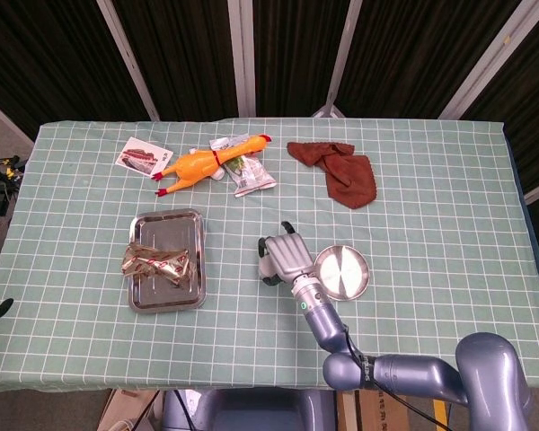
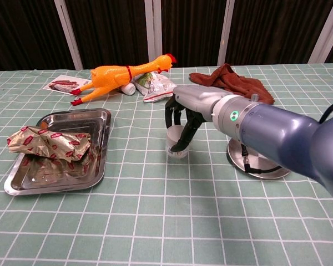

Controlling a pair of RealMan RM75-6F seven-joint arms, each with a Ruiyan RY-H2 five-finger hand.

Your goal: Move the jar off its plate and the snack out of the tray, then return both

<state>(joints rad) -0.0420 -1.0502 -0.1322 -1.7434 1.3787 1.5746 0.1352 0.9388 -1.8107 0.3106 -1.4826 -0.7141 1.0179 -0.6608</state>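
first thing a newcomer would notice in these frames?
The right hand, mid-table, grips a clear jar with its fingers, left of the bare round plate. Next, the orange rubber chicken lies at the far side, and the gold snack wrapper lies in the steel tray on the left.
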